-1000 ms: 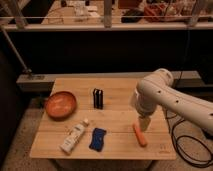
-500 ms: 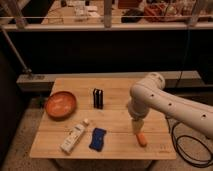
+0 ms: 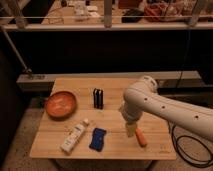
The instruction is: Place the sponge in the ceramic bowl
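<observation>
Five things lie on the wooden table (image 3: 112, 120), one of each kind. The one ceramic bowl (image 3: 61, 104) - wide, shallow, orange-brown - sits near the table's left edge, and nothing shows inside it. The one sponge (image 3: 97, 138), a flat dark-blue pad, lies near the front edge, well apart from the bowl and just right of a single white bottle (image 3: 74, 138) that lies on its side. One upright black box (image 3: 98, 98) stands toward the middle of the table, to the right of the bowl. One orange stick (image 3: 140, 137), carrot-like, lies near the front on the right side.

The single white arm (image 3: 155, 107) reaches in from the right, and its gripper (image 3: 130, 129) points down over the table, just left of the orange stick and to the right of the sponge - touching neither, as far as can be seen. Its jaws stand wide and hold nothing.
</observation>
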You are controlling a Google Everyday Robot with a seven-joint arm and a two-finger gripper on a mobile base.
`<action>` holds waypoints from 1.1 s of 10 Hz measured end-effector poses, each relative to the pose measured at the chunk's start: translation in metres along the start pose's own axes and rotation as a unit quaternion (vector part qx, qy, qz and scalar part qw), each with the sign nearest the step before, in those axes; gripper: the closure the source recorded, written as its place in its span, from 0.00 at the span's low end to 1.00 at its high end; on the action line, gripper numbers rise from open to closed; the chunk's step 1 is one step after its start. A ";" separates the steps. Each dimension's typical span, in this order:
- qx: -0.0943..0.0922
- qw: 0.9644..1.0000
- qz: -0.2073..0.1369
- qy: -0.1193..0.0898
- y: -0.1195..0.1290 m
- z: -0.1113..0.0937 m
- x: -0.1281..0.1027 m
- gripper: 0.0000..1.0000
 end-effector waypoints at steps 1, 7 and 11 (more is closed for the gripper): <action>0.000 1.000 -0.003 -0.002 0.001 0.002 -0.002 0.20; 0.007 0.998 -0.059 -0.011 0.000 0.015 -0.039 0.20; 0.010 0.996 -0.088 -0.014 0.000 0.027 -0.056 0.20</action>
